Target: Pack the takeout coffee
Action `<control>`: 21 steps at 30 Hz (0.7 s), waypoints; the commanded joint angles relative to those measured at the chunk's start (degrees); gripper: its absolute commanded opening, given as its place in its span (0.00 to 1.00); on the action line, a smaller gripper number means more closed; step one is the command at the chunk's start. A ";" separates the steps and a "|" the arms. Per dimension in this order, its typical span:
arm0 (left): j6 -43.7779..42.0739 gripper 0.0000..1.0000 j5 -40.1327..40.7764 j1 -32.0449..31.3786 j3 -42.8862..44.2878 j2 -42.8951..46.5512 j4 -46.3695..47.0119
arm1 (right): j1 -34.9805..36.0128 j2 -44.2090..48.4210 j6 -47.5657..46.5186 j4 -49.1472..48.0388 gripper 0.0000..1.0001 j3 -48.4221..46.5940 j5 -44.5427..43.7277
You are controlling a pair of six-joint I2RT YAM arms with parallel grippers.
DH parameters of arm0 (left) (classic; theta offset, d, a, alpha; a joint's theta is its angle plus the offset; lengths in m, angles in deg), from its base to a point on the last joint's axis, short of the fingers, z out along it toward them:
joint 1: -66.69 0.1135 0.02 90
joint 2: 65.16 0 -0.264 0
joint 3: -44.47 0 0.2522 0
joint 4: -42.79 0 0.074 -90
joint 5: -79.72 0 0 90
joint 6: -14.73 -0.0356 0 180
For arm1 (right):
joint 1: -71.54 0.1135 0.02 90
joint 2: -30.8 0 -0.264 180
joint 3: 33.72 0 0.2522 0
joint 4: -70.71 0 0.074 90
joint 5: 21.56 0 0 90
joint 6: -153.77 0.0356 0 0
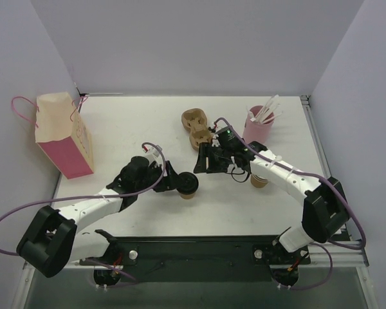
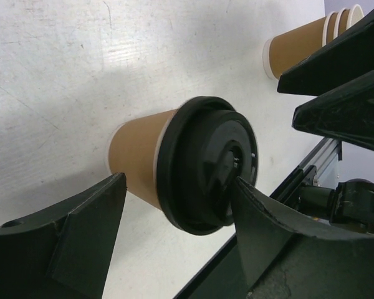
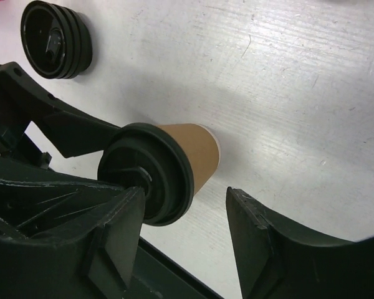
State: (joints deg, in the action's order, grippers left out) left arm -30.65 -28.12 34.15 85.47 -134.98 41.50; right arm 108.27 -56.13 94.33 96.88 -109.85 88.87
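Note:
A kraft-brown coffee cup (image 1: 188, 193) with a black lid stands upright on the table's near middle. My left gripper (image 1: 182, 181) is open around it. In the left wrist view the cup (image 2: 137, 156) sits between my fingers, and the right finger (image 2: 268, 224) touches the lid rim while the left one stands apart. My right gripper (image 1: 204, 165) is open just right of the cup. In the right wrist view the cup (image 3: 193, 149) is partly behind my left finger (image 3: 112, 230). A stack of lidless kraft cups (image 1: 259, 179) stands under the right arm, and it also shows in the left wrist view (image 2: 299, 47).
A pink and cream paper bag (image 1: 63, 135) stands at the far left. A brown two-hole pulp tray (image 1: 196, 127) and a pink cup with white sticks (image 1: 259, 125) are at the back. A stack of black lids (image 3: 56, 38) lies near the left gripper.

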 commanded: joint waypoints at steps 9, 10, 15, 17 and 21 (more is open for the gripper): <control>-5.85 0.80 -0.97 1.60 15.20 3.11 -15.07 | 2.46 0.02 2.13 -3.00 0.63 1.29 2.60; -6.56 0.79 -0.01 1.68 15.64 3.20 -16.41 | 2.73 -0.51 2.04 -3.00 0.63 1.02 2.60; -9.64 0.79 6.41 2.30 15.74 4.69 -21.52 | 3.00 -3.32 1.08 -3.26 0.62 -0.12 2.43; -9.64 0.76 6.68 2.47 14.33 4.87 -21.00 | 3.00 -4.03 0.64 -3.44 0.60 -0.21 2.60; -9.29 0.70 4.49 2.83 12.13 2.51 -17.84 | 3.00 -5.78 0.37 -3.97 0.54 -0.04 3.13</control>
State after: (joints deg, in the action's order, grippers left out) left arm -38.59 -23.53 36.47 99.00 -131.50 22.55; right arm 111.11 -60.81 95.43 93.79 -108.26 91.05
